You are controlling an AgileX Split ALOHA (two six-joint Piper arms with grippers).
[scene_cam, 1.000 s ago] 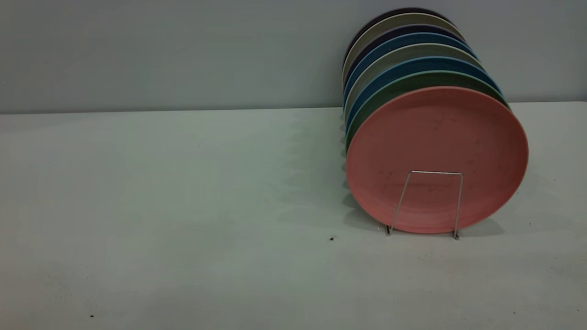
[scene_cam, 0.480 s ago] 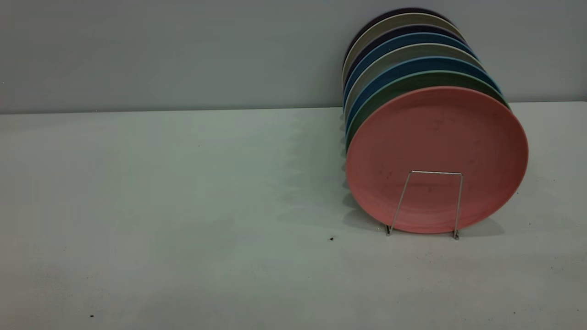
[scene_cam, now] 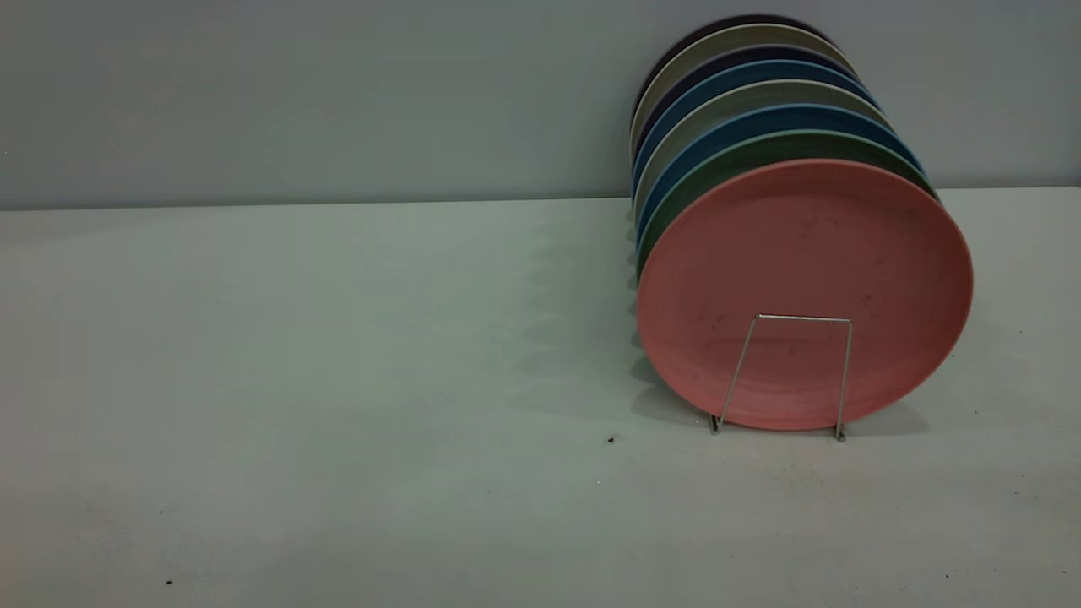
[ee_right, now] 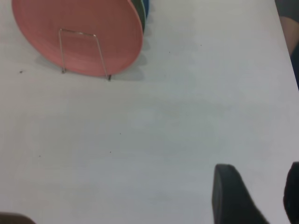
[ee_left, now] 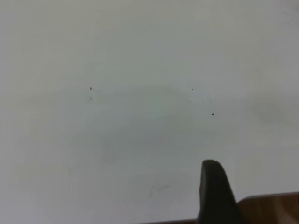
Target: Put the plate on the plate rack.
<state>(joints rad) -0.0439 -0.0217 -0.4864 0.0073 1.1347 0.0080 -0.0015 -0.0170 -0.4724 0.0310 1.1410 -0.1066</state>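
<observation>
Nothing moved, plate [scene_cam: 802,287] hides rack [scene_cam: 781,376] mostly

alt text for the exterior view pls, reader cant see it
A salmon-pink plate stands on edge in a silver wire plate rack, frontmost in a row of green, blue and grey plates, on a pale table. No arms show.

I see a pale grey-green table [scene_cam: 338,380] running back to a plain grey wall [scene_cam: 296,93]. A few dark specks [scene_cam: 611,440] dot the matte, evenly lit tabletop.
</observation>
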